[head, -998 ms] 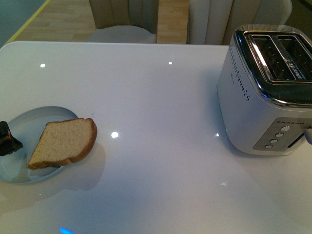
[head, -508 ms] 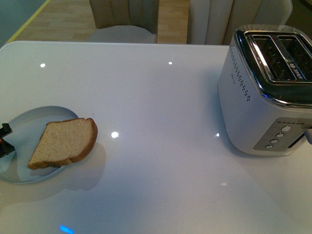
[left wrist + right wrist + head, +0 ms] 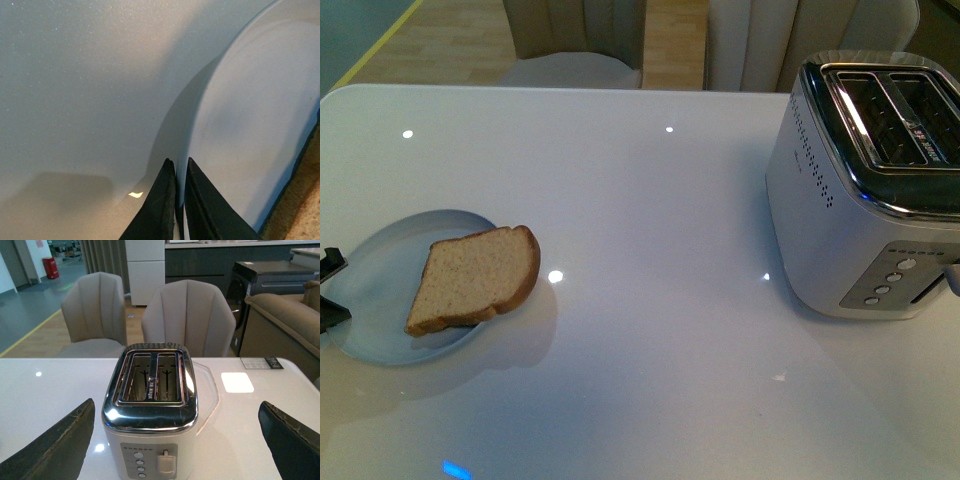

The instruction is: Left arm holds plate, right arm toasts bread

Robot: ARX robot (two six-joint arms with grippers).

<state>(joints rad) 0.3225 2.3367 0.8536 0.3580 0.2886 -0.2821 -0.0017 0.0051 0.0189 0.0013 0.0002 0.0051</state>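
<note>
At the far left edge of the front view, the left gripper (image 3: pixel 330 292) shows only as black finger ends at the rim of the plate (image 3: pixel 375 262). The left wrist view shows its two fingers (image 3: pixel 159 210) nearly together, clamped on the thin edge of the plate with the rim running between them.

There is one plate, round and pale blue-grey, at the left side of the white table (image 3: pixel 650 190). It casts a soft shadow on the tabletop to its right. One slice of bread (image 3: pixel 475 278) lies flat on the plate's right half, with its rounded crust reaching just past the rim.

The middle of the table carries only light reflections.

On the right stands one silver toaster (image 3: pixel 840 200), well apart from the plate. It has two slots on top, both empty, and four small round buttons beside one lever on its end.

The right gripper (image 3: pixel 176 405) hangs in front of the toaster. Its two dark fingers are spread wide at the edges of the right wrist view, holding and touching nothing.

Two beige chairs (image 3: pixel 187 315) stand behind the table.
</note>
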